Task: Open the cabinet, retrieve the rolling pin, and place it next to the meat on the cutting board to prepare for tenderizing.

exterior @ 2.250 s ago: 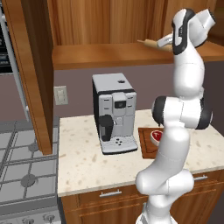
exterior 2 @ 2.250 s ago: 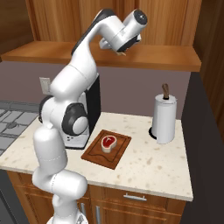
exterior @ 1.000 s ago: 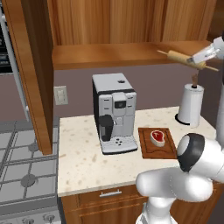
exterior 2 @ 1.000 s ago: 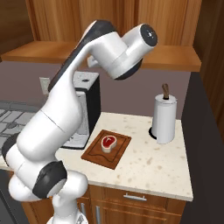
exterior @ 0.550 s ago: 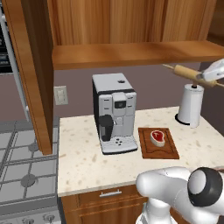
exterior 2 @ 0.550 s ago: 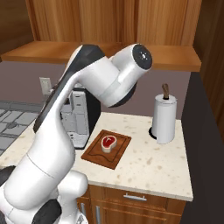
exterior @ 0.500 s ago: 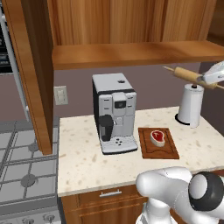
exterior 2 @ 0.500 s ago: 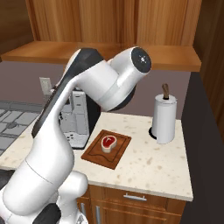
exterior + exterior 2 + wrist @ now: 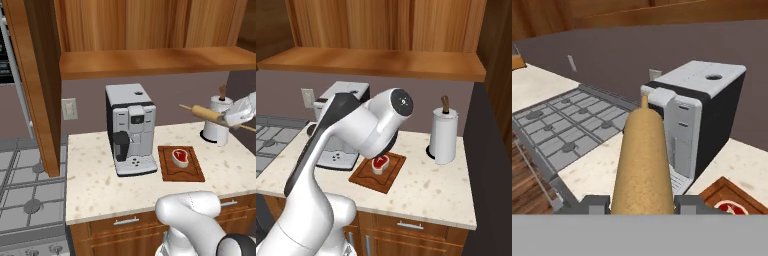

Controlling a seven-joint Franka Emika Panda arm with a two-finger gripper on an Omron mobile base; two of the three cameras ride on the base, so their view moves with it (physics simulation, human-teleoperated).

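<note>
My gripper (image 9: pixel 236 115) is shut on the rolling pin (image 9: pixel 207 114), a tan cylinder held nearly level in the air right of the cutting board (image 9: pixel 181 165), in front of the paper towel roll (image 9: pixel 217 128). In the hand view the rolling pin (image 9: pixel 643 160) runs away from the gripper (image 9: pixel 642 204), pinched between the two fingertips (image 9: pixel 594 204). The meat (image 9: pixel 180 157) lies on the board's far half; it also shows past my arm as meat (image 9: pixel 379 163) on the cutting board (image 9: pixel 372 178). The cabinet (image 9: pixel 150 25) stands open above, its door (image 9: pixel 42 80) swung out at the left.
A coffee machine (image 9: pixel 131 128) stands left of the board, close to its edge. A stove (image 9: pixel 30 200) lies at the far left. The paper towel roll (image 9: pixel 444 134) stands at the back right near a dark wall. The cabinet's shelf (image 9: pixel 150 61) overhangs the counter.
The arm has swung the rolling pin from shelf height rightward and down, so it now hangs lower, in front of the paper towel roll. Grip unchanged.
</note>
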